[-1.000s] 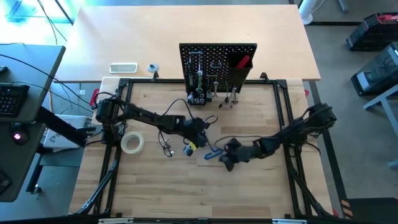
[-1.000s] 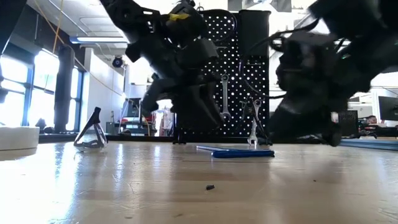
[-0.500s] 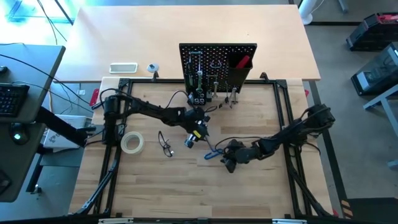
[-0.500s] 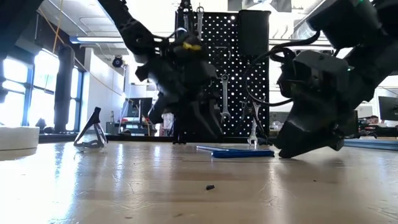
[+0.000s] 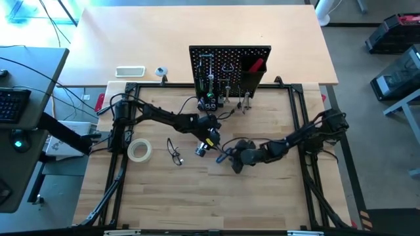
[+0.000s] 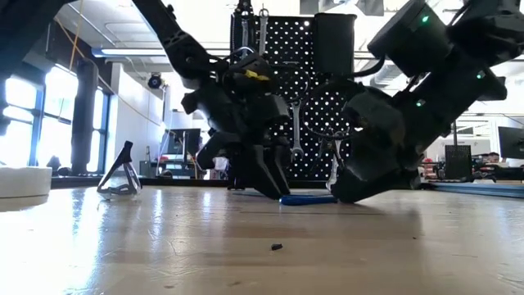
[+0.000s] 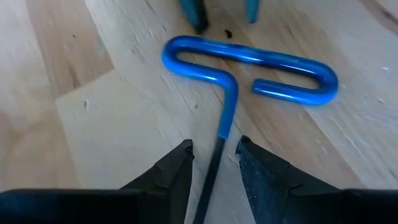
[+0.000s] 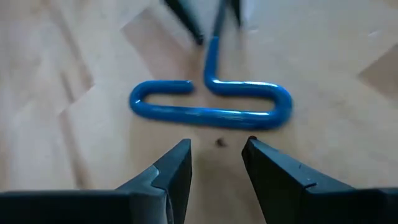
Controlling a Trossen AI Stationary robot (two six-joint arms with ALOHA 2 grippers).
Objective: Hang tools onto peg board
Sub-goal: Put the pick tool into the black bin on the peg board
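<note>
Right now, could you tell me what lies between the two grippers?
The blue-handled hex key, flat on the table between left gripper and right gripper, in both wrist views.

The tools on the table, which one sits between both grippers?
The blue-handled hex key, lying flat between the left gripper and right gripper; the glasses and tape roll lie apart.

Both arms: dark, jointed, with black cables looped alongside. Left claw (image 5: 214, 145) housing bears a yellow marking; right claw (image 5: 228, 157) housing shows small green lights. Claw fingers (image 8: 163, 180) black, wedge-shaped, tapering.

Both claws (image 5: 209, 141) (image 5: 231, 157) closed in — seemingly flanking the hex key (image 7: 249, 68).
</note>
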